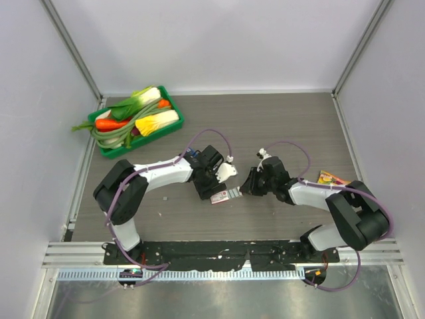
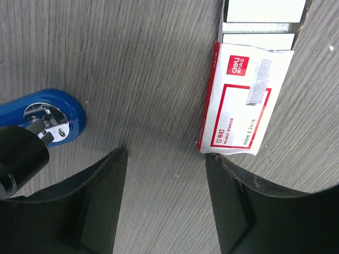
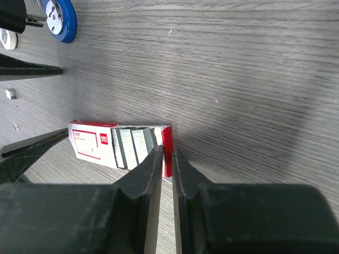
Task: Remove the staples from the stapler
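Note:
A flat red, white and grey staple packet [image 1: 224,196] lies on the table between my two grippers, its end open and several rows of staples showing [image 3: 132,145]. My right gripper [image 3: 168,153] is shut on the packet's red end flap [image 3: 167,138]. My left gripper [image 2: 165,159] is open and empty just over the table, its right finger [image 2: 228,180] at the packet's near corner [image 2: 246,100]. A blue stapler [image 2: 50,111] with a chrome plate lies to its left and also shows in the right wrist view [image 3: 62,18]. A tiny pale grey bit [image 3: 9,94], possibly the staples, lies to the left of the packet.
A green tray [image 1: 105,149] of vegetables stands at the back left. A small colourful packet [image 1: 332,178] lies at the right by my right arm. Enclosure walls and metal posts ring the table.

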`<state>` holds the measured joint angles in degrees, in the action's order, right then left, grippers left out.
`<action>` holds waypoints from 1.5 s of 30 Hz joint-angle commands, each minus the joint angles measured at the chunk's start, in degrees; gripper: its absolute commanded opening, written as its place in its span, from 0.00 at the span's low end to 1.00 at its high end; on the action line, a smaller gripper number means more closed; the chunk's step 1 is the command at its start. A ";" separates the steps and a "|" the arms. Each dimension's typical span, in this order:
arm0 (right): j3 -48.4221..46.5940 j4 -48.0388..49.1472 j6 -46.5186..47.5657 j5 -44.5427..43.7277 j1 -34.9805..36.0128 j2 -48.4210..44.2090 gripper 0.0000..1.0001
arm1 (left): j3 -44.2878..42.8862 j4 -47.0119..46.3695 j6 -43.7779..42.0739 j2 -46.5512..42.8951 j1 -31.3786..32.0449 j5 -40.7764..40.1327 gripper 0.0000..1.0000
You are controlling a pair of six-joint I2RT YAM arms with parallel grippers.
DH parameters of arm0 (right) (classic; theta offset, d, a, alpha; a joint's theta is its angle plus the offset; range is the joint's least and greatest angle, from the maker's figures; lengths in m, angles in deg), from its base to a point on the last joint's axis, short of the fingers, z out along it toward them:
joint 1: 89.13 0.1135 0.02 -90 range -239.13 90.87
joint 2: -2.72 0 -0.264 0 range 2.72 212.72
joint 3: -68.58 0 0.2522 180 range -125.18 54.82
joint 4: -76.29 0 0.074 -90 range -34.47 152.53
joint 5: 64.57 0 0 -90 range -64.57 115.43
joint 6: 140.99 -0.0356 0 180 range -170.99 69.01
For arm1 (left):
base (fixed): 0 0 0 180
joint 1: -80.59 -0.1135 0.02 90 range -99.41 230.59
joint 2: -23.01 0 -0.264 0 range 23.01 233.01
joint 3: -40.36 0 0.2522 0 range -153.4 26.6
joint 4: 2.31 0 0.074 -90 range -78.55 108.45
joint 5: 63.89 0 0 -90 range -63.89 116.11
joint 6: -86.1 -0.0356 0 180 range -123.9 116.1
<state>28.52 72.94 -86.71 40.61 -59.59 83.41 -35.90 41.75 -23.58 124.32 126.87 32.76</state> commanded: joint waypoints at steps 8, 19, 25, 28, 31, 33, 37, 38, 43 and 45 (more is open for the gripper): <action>0.99 4.79 -2.59 0.99 1.66 0.70 0.17 | -1.22 -2.97 0.26 2.74 1.00 -1.47 0.65; 0.73 7.34 -4.79 0.82 4.47 2.11 0.16 | -1.31 -3.15 0.00 2.83 1.35 -2.00 0.65; -0.15 8.57 -5.58 1.08 5.70 3.69 0.15 | -0.96 -3.15 -0.18 2.66 1.44 -2.09 0.65; -0.24 9.71 -6.28 1.34 6.14 4.48 0.15 | -0.96 -3.23 -0.27 2.66 1.44 -2.17 0.65; -0.33 11.12 -7.34 2.13 6.41 5.01 0.15 | -1.05 -3.23 -0.27 2.57 1.44 -2.26 0.65; -0.24 11.82 -7.87 2.48 6.50 5.18 0.16 | -0.96 -3.23 -0.53 2.57 1.44 -2.26 0.65; -0.15 10.42 -7.00 1.97 6.41 3.87 0.25 | -0.43 -3.23 -1.06 2.39 1.35 -2.79 0.65; -0.24 8.76 -6.47 1.44 6.41 3.34 0.27 | -0.34 -3.23 -1.06 2.39 1.44 -2.79 0.65; -0.76 4.62 -3.04 -1.29 6.41 0.27 0.34 | 0.10 -3.15 -1.41 2.22 1.36 -2.79 0.65; -0.94 3.21 -2.16 -2.17 6.49 0.17 0.35 | 0.18 -3.15 -1.50 2.04 1.44 -2.79 0.65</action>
<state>29.26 79.50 -92.13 41.35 -53.55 85.55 -36.84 41.60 -23.87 125.07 127.92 31.69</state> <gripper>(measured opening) 0.338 0.647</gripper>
